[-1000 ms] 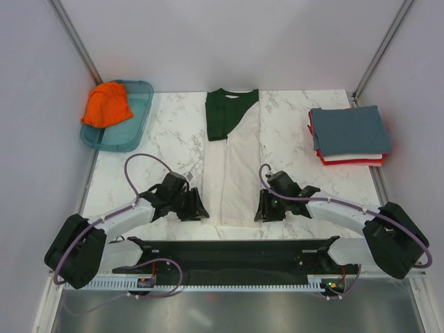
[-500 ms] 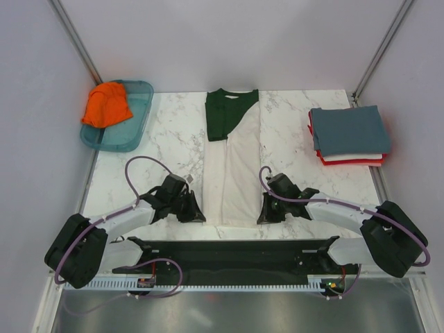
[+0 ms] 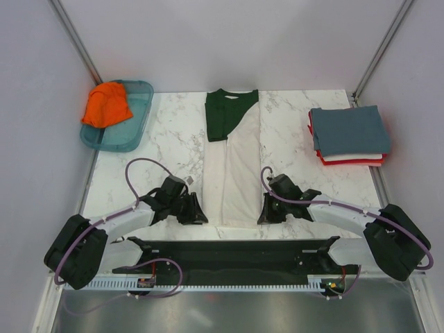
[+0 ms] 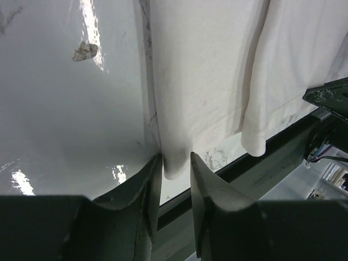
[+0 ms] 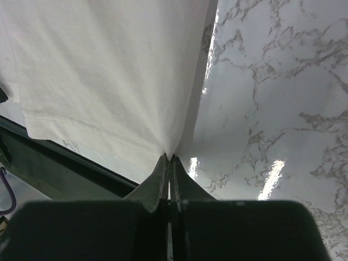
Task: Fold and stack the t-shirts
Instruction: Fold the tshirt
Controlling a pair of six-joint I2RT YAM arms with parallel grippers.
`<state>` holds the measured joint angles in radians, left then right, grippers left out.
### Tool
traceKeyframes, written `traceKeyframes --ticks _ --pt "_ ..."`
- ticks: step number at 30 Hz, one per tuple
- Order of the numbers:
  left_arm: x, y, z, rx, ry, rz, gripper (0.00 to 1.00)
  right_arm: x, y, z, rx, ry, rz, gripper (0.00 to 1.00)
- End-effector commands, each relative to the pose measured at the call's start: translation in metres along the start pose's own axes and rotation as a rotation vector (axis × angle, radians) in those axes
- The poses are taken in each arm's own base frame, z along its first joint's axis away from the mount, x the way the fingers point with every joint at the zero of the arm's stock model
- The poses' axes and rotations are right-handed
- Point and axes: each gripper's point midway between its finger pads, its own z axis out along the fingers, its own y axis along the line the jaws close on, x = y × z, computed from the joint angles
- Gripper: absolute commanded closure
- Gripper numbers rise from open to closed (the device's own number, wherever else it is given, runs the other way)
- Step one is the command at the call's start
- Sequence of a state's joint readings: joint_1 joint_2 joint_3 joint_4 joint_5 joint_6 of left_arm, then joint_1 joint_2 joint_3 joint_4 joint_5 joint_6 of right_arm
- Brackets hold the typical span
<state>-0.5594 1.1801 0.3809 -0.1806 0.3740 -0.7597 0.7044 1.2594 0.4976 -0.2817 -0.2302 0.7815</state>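
A cream t-shirt (image 3: 234, 173) with dark green collar and sleeve lies folded into a long strip down the table's middle. My left gripper (image 3: 201, 216) sits at the strip's near left corner. In the left wrist view its jaws (image 4: 175, 157) stand apart, with the cloth's corner (image 4: 206, 81) bulging between the tips. My right gripper (image 3: 262, 216) is at the near right corner, shut on the cream cloth's edge (image 5: 109, 70), which peaks up at the tips (image 5: 169, 157). Folded slate-blue (image 3: 349, 130), white and red (image 3: 350, 161) t-shirts are stacked at the right. An orange t-shirt (image 3: 106, 104) lies crumpled at the far left.
A translucent teal tray (image 3: 139, 94) at the far left holds the orange t-shirt. The black rail (image 3: 229, 253) of the arm bases runs along the table's near edge, just to the near side of both grippers. Grey walls enclose the marble table (image 3: 173, 139).
The right gripper has closed on the cream shirt's near right edge. The left gripper's jaws closed and then came apart again at the near left corner. Both arms barely shifted.
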Motion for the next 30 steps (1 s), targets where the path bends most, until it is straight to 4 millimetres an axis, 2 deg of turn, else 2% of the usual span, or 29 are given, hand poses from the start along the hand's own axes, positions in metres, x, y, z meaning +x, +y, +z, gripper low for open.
traceKeyframes --ticks 1,5,6,10,14,15,17,18,20,21,22,23,25,26,27,28,29,30 --pt "0.008 0.008 0.002 -0.013 0.019 -0.010 0.66 -0.002 0.002 -0.001 -0.013 -0.016 -0.002 1.00" --pt "0.008 0.003 0.002 0.010 0.026 -0.009 0.87 -0.004 0.007 -0.003 -0.025 -0.022 -0.008 1.00" --pt "0.007 0.001 0.001 0.018 0.018 -0.007 0.98 -0.006 0.008 -0.003 -0.027 -0.025 -0.007 1.00" --pt "-0.008 -0.010 -0.007 0.063 -0.042 -0.023 0.98 -0.014 0.016 -0.013 -0.038 -0.057 -0.027 1.00" --pt "-0.026 -0.037 -0.021 0.190 -0.054 -0.036 0.98 -0.037 0.030 -0.029 -0.059 -0.128 -0.046 1.00" --pt "-0.038 -0.045 -0.025 0.213 -0.077 -0.034 0.98 -0.049 0.040 -0.035 -0.077 -0.154 -0.053 1.00" --pt "-0.049 -0.054 -0.030 0.237 -0.095 -0.042 0.98 -0.063 0.044 -0.040 -0.082 -0.169 -0.051 1.00" --pt "-0.063 -0.060 -0.036 0.253 -0.133 -0.048 0.98 -0.078 0.056 -0.047 -0.108 -0.196 -0.055 1.00" --pt "-0.079 -0.065 -0.042 0.270 -0.175 -0.071 0.98 -0.100 0.058 -0.050 -0.105 -0.225 -0.040 1.00" --pt "-0.094 -0.069 -0.049 0.279 -0.216 -0.082 0.98 -0.116 0.067 -0.057 -0.122 -0.254 -0.043 1.00" --pt "-0.104 -0.071 -0.051 0.286 -0.241 -0.097 0.98 -0.126 0.068 -0.060 -0.125 -0.269 -0.037 1.00" --pt "-0.112 -0.069 -0.050 0.282 -0.247 -0.114 0.98 -0.140 0.060 -0.057 -0.106 -0.276 -0.014 1.00" --pt "-0.137 -0.076 -0.056 0.295 -0.290 -0.124 0.98 -0.164 0.067 -0.064 -0.129 -0.302 -0.010 1.00" --pt "-0.144 -0.073 -0.051 0.279 -0.285 -0.140 0.98 -0.175 0.058 -0.058 -0.109 -0.299 0.007 1.00" --pt "-0.160 -0.080 -0.057 0.291 -0.316 -0.133 0.98 -0.190 0.064 -0.062 -0.119 -0.322 0.005 1.00" --pt "-0.168 -0.081 -0.056 0.287 -0.325 -0.140 0.98 -0.198 0.063 -0.061 -0.115 -0.325 0.009 1.00" --pt "-0.179 -0.084 -0.056 0.293 -0.348 -0.135 0.98 -0.205 0.052 -0.050 -0.091 -0.307 0.033 1.00" --pt "-0.194 -0.088 -0.054 0.290 -0.359 -0.138 0.98 -0.218 0.058 -0.053 -0.104 -0.321 0.030 1.00"
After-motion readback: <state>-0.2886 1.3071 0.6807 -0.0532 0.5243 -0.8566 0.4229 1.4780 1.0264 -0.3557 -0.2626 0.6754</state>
